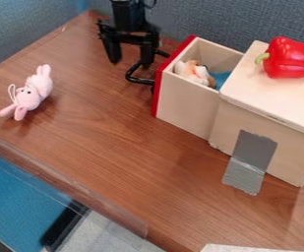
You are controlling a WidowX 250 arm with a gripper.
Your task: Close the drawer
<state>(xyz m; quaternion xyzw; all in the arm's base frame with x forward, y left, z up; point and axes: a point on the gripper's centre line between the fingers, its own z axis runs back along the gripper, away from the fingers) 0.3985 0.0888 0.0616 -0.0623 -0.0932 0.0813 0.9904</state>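
Note:
The wooden drawer [187, 101] stands pulled out from the left side of its light wood cabinet [272, 133]. Its red front faces left and carries a black handle [139, 80]. Inside lie a white and orange plush toy [194, 72] and something blue [220, 78]. My gripper [130, 55] hangs at the top of the view, left of the drawer front and beside the handle, with its two fingers apart and nothing between them.
A pink plush rabbit [33, 93] lies on the brown table [108, 152] at the left. A red pepper [289, 57] sits on the cabinet top. Grey tape [250, 161] runs from the cabinet to the table. Grey-blue panels stand behind.

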